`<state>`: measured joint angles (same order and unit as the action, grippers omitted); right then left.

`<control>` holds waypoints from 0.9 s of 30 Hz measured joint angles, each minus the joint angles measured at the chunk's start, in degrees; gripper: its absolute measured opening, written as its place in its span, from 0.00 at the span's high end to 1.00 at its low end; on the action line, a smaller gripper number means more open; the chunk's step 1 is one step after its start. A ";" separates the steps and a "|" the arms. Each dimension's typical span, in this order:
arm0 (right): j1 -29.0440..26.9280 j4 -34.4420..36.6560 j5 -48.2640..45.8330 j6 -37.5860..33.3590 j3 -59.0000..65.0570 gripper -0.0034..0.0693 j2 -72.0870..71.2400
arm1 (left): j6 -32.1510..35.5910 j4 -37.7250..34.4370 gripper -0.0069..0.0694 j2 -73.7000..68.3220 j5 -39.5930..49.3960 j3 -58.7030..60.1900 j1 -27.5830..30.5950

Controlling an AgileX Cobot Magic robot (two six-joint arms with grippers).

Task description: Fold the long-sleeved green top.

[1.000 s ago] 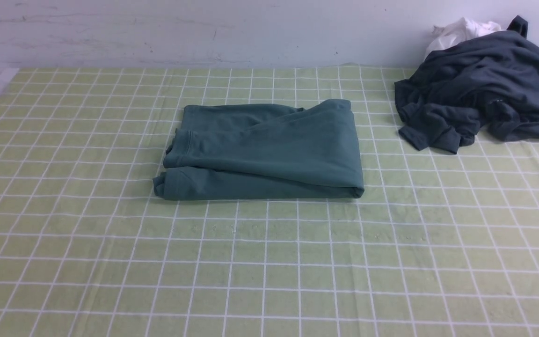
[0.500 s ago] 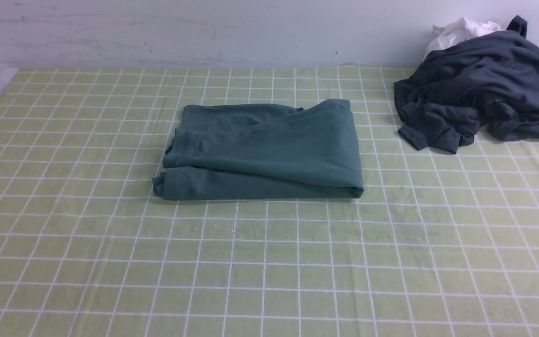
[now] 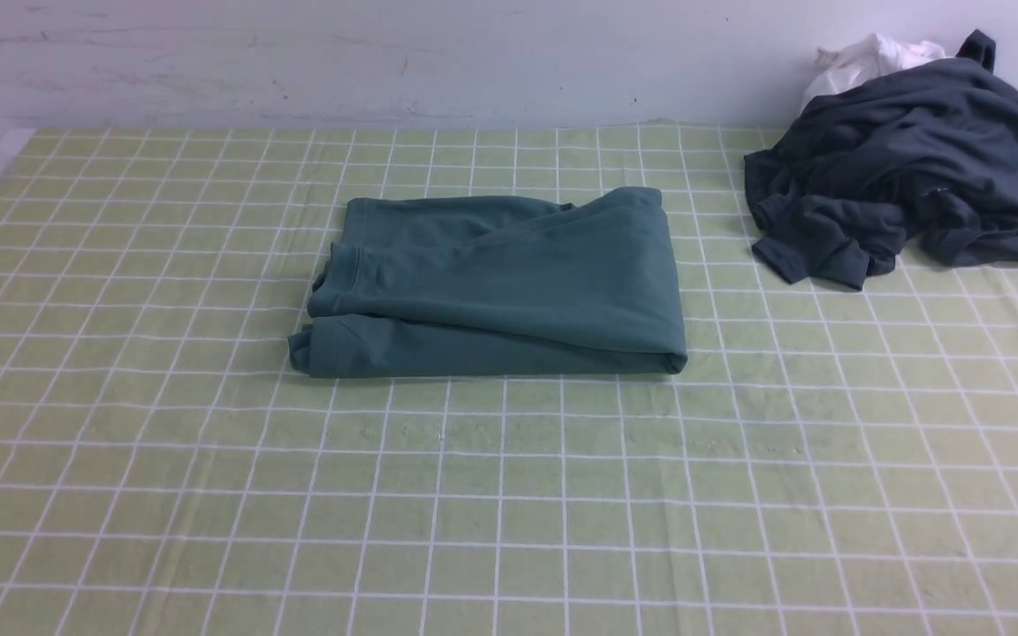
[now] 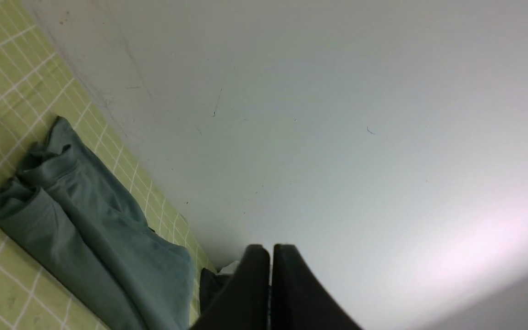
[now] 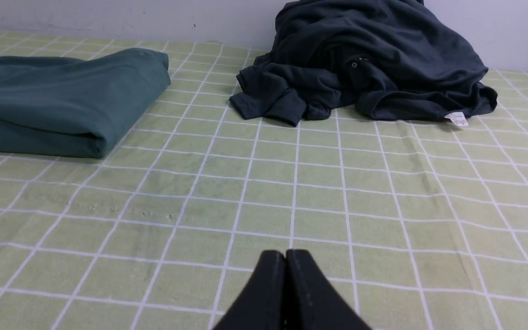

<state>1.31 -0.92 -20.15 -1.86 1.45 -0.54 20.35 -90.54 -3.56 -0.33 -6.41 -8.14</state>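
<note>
We count one folded green top (image 3: 496, 287), one dark garment (image 3: 907, 159) over perhaps one white cloth (image 3: 867, 57); left gripper (image 4: 271, 250) and right gripper (image 5: 286, 254) both pressed closed, empty.

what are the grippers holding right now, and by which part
Nothing is held. The left gripper and right gripper are both shut on empty air, fingers pressed together. The folded green top lies free on the checked cloth.
</note>
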 joint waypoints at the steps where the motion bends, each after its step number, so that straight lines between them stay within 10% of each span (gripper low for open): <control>1: 0.00 0.00 0.00 0.00 0.00 0.96 0.00 | 0.00 -0.93 0.91 0.50 -1.29 0.07 0.00; 7: 0.00 0.00 0.00 0.24 0.00 0.96 0.00 | 7.76 2.27 0.91 4.07 -5.24 0.12 0.00; 11: 0.00 0.00 0.00 0.24 0.00 0.96 0.00 | 11.31 32.08 0.91 4.21 -2.94 0.12 0.92; 17: 0.00 0.00 0.00 0.24 0.00 0.96 0.00 | -9.50 71.38 0.91 4.21 10.36 0.30 7.62; 27: -0.06 0.16 -0.05 0.24 0.00 0.96 0.00 | -24.30 85.64 0.91 4.21 16.43 7.98 12.13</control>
<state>1.25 -0.76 -20.20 -1.61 1.45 -0.54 -3.95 -4.89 0.65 16.10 1.57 4.00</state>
